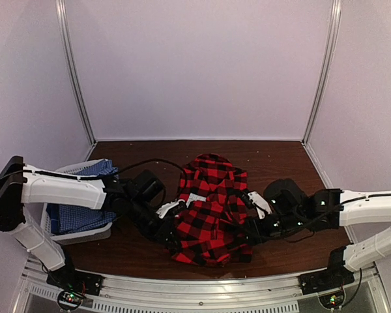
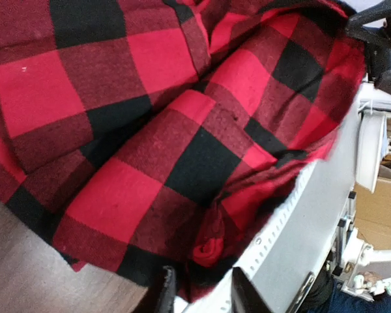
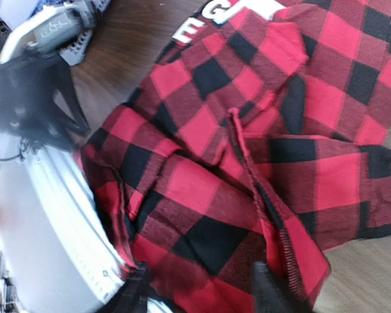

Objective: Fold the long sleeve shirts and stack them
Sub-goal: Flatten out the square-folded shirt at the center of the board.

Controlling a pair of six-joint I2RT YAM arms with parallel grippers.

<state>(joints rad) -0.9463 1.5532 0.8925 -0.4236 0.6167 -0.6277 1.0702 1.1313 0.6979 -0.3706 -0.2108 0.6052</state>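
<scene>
The left gripper [image 2: 205,295] is showing two dark fingers standing a little apart, with a bunched, soft fold of hem sitting between them; whether they are pinching it cannot be told. The right gripper [image 3: 202,293] is holding its blurred dark fingers wide apart, nothing clamped, the woven cloth lying across the gap between them. Both are working at the near edge of the red-and-black buffalo plaid shirt [image 1: 212,208], which is lying crumpled in thick, rounded folds at the middle of the dark wood-grain table [image 1: 274,163], its big matte squares bending over the creases. Its near hem is stopping just short of the pale perforated metal rail [image 1: 202,287] along the table's front. Large white letters are showing at the shirt's left side. Off to the left, the fine blue-and-white check shirt [image 1: 78,208] is resting bundled in a pale grey plastic basket [image 1: 85,235], well apart from the plaid one
</scene>
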